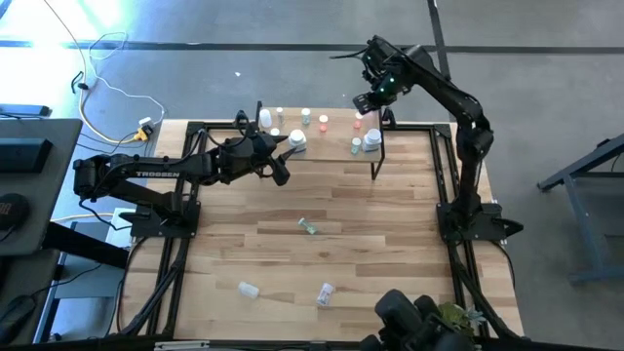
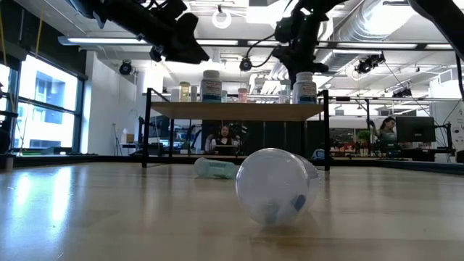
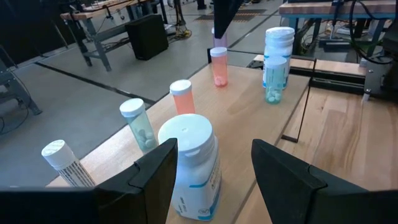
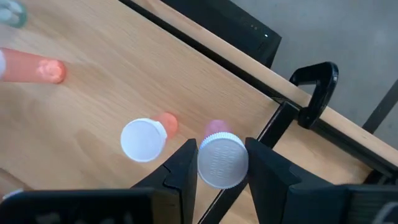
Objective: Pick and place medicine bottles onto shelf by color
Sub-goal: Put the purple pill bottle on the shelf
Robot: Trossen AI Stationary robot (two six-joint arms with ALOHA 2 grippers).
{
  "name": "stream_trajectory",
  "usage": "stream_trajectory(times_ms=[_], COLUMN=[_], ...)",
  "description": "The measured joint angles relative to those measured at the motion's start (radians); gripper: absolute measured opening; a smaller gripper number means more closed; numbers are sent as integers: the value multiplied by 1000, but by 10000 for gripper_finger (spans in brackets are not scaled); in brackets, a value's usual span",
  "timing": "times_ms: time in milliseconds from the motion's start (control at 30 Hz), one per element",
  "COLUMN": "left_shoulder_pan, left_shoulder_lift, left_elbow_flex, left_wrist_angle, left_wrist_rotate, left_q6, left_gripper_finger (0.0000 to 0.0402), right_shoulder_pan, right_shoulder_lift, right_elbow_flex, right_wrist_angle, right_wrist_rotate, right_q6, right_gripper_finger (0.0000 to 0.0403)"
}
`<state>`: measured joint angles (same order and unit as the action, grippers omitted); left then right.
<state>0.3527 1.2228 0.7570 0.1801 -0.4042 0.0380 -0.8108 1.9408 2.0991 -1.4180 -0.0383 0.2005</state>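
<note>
Wooden shelf point(image 3: 249, 118), white bottle point(image 3: 189, 165), pills inside green bottle point(image 3: 138, 124)

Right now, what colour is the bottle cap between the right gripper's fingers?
White, on the ridged cap; right wrist view.

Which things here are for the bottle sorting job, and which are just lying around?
For the job: shelf; big white bottle on it; white-capped pink bottle in the right arm's jaws; three fallen bottles on the table.
Just lying about: white cable on the floor; black clamp; people beyond the table.
</note>
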Motion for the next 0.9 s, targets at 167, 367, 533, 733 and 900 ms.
stream_trajectory(times_ms=[167, 367, 533, 733, 900], left_shoulder_pan=[0, 0, 0, 0, 0], left_shoulder_lift=[0, 0, 0, 0, 0], left_elbow_flex=[0, 0, 0, 0, 0], left_wrist_angle=[-5, -5, -5, -5, -5], left_wrist_rotate=[0, 0, 0, -3, -3], left_q6=[0, 0, 0, 0, 0], left_gripper_finger=[195, 195, 195, 195, 195], right_shoulder_pan=[0, 4, 9, 8, 9], right_shoulder_lift=[14, 33, 48, 50, 50], right_elbow_flex=[0, 0, 0, 0, 0], right_wrist_angle=[0, -4, -9, -13, -22], right_wrist_rotate=[0, -1, -8, -8, -8], right_q6=[1, 2, 0, 0, -27], right_gripper_finger=[101, 101, 101, 101, 103])
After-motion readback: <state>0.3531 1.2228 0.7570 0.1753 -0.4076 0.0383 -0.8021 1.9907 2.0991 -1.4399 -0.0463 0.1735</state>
